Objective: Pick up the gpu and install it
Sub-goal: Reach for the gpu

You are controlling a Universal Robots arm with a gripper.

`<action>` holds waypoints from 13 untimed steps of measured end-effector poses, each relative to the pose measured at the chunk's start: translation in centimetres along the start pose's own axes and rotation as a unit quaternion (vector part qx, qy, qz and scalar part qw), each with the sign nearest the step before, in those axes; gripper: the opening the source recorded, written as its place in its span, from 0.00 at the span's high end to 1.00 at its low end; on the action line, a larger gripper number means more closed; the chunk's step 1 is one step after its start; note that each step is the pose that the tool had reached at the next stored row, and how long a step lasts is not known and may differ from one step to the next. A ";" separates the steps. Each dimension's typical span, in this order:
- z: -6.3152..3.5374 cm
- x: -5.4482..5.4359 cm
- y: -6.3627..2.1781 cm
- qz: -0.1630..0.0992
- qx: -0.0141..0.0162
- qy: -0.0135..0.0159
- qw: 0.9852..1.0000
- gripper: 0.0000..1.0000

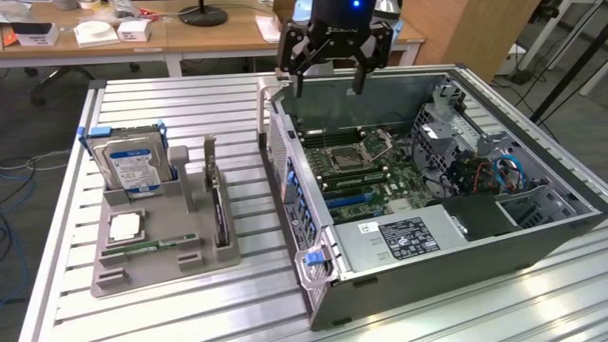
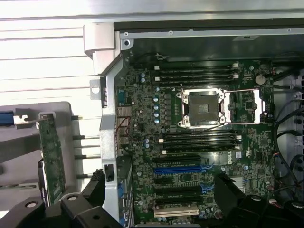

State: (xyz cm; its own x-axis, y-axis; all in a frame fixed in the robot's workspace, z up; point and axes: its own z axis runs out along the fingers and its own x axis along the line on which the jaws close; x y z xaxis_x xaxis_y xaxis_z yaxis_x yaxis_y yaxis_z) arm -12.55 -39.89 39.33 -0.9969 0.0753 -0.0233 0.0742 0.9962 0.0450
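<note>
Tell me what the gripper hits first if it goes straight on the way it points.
Likely the motherboard's memory slots in the open computer case: the gripper points down at them, fingers open. One finger lines up near the case's rear wall and may catch that first; depth is unclear.

A white Dell logo stands on the motherboard (image 2: pixel 142 123) near the processor socket (image 2: pixel 202 108), while labels on the hard drive (image 1: pixel 133 165) and power supply (image 1: pixel 399 239) are too small to read.
</note>
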 end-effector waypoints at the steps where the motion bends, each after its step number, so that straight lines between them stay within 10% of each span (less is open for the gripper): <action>1: 0.00 0.0 0.00 0.000 0.000 0.000 1.000 0.01; 8: 0.00 0.0 0.00 0.000 0.000 0.000 1.000 0.02; 13: 0.00 0.0 0.00 0.000 0.000 0.000 1.000 0.27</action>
State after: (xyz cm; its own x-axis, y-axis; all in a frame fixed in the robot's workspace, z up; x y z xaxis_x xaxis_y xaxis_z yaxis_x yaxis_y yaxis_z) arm -12.60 -39.88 39.33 -0.9969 0.0753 -0.0233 0.0742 0.9962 0.0450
